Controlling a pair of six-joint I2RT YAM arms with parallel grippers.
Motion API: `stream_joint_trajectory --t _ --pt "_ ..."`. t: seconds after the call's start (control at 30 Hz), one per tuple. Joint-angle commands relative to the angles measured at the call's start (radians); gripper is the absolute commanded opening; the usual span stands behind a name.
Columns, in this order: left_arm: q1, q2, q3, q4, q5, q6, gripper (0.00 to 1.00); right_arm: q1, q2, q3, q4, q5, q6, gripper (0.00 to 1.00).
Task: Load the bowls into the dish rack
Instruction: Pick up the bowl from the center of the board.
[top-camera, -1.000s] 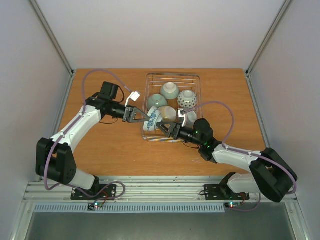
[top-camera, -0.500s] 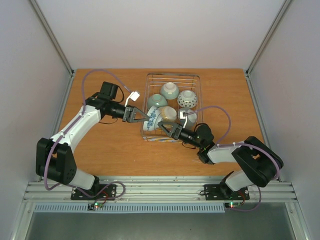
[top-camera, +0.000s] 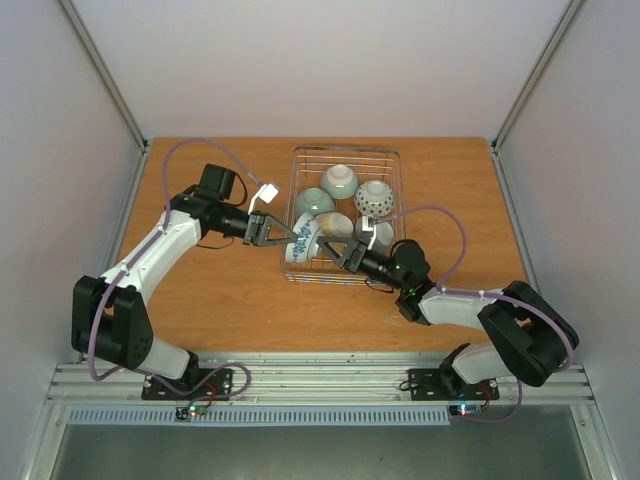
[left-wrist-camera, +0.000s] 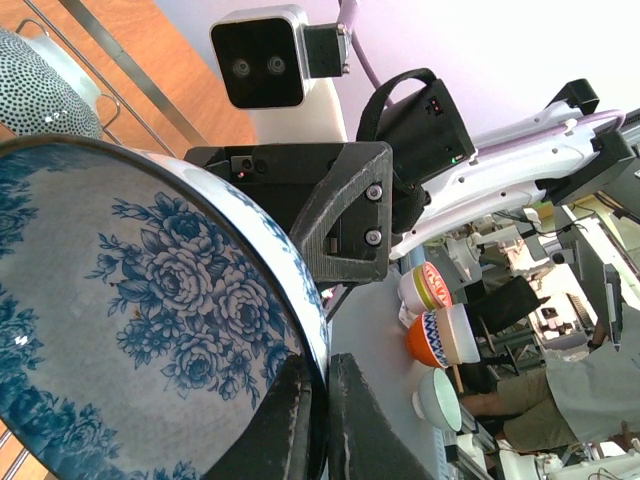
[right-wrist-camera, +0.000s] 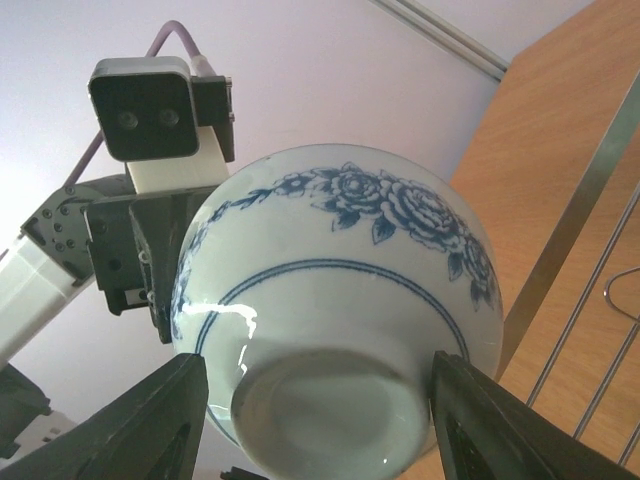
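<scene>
While the blue-and-white bowl (top-camera: 303, 240) is held tipped on edge in the air above the near-left corner of the dish rack (top-camera: 345, 150), its rim is pinched from the left by the left gripper (top-camera: 272, 232), whose fingers are pressed together on that thin edge. The bowl's foot faces the opposite way, straight at the right gripper (right-wrist-camera: 320, 420). That gripper's fingers are spread to either side of the foot with gaps showing, not clamped on it. The bowl's axis therefore runs from one gripper to the other, and the right arm is nearer the foot. The other bowls (top-camera: 339, 181) sit further back in the rack. Taking the foot, or lowering the bowl among the tines, looks like the coming move.
</scene>
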Motion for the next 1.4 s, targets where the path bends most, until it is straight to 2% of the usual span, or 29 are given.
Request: stream_joint_trajectory --t 0.0,0.23,0.73,1.37 --pt "-0.002 -0.011 0.014 -0.001 0.052 0.031 0.01 -0.004 -0.015 0.038 -0.032 -0.014 -0.028 0.62" --pt "-0.002 -0.010 0.018 -0.011 0.048 0.040 0.00 -0.004 0.031 0.037 0.017 -0.028 0.003 0.59" --pt "-0.004 -0.011 0.017 -0.016 0.032 0.047 0.01 -0.004 0.090 0.030 0.127 -0.059 0.055 0.63" --pt "-0.002 -0.010 0.012 -0.015 0.002 0.062 0.00 0.000 0.089 0.013 0.140 -0.079 0.068 0.65"
